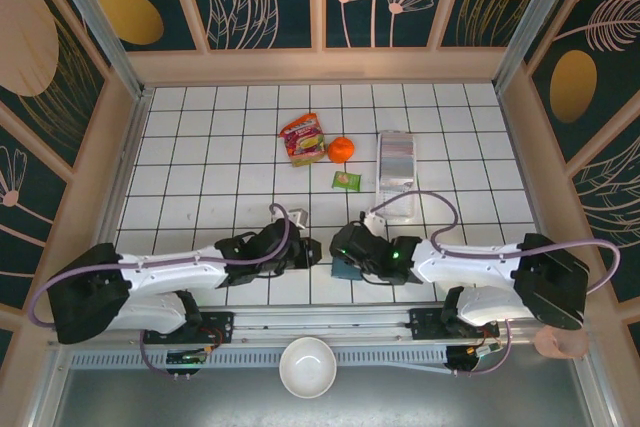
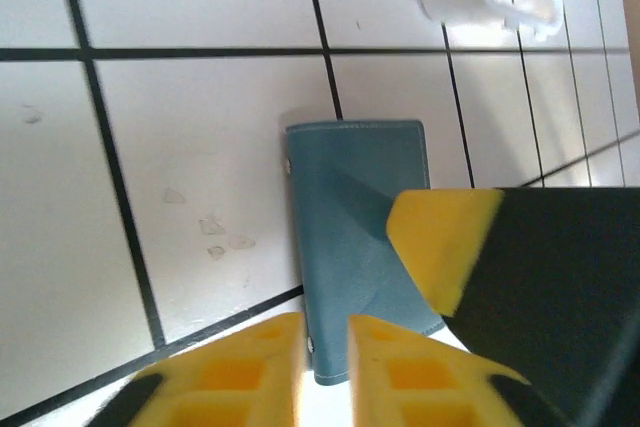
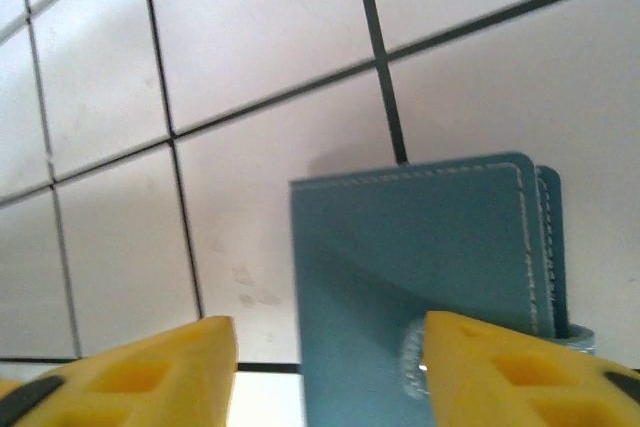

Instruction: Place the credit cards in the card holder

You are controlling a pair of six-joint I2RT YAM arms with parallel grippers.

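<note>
Left pincer (image 1: 308,250) and right pincer (image 1: 345,247) meet nose to nose near the near edge of the tiled tabletop (image 1: 200,167). The card holder (image 1: 345,270) lies flat directly beneath the right one. The placement suggests that the two are to work the case jointly.

Left wrist view: the left pincer (image 2: 325,335) has its jaws a narrow slit apart at the near end of the card holder (image 2: 350,197), with nothing visibly pinched. A yellow finger (image 2: 440,247) of the right pincer lies over the flap, probably to steady it.

Right wrist view: the right pincer (image 3: 328,335) is spread wide and holds nothing. One jaw stands over bare tile to the left, the other over the card holder (image 3: 420,237), beside its snap stud (image 3: 408,362). The case is shut, so I judge it must be opened before anything else.
</note>
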